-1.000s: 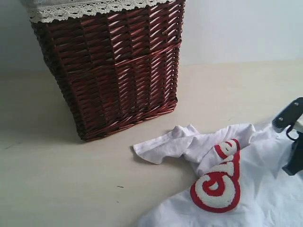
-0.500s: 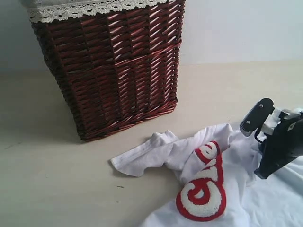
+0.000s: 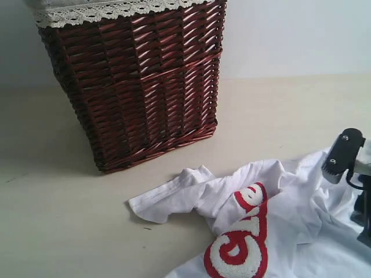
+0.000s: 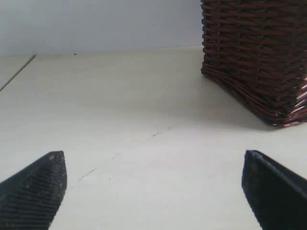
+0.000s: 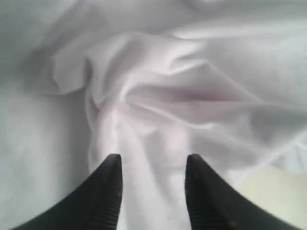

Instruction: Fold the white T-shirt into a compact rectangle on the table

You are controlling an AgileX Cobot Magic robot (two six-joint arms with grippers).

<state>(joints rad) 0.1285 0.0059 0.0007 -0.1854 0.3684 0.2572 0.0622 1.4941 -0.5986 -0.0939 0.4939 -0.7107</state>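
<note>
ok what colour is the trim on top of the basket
White lace trim on the dark red-brown basket, clearest in the exterior view.

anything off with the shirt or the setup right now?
The white T-shirt lies crumpled, not flat: its red letter band is twisted over itself, and one sleeve sticks out toward the wicker basket. Nothing looks spilled or damaged.

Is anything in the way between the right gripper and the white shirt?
No, nothing visible. The right gripper hangs directly over the crumpled white T-shirt, jaws parted, only its cloth below.
</note>
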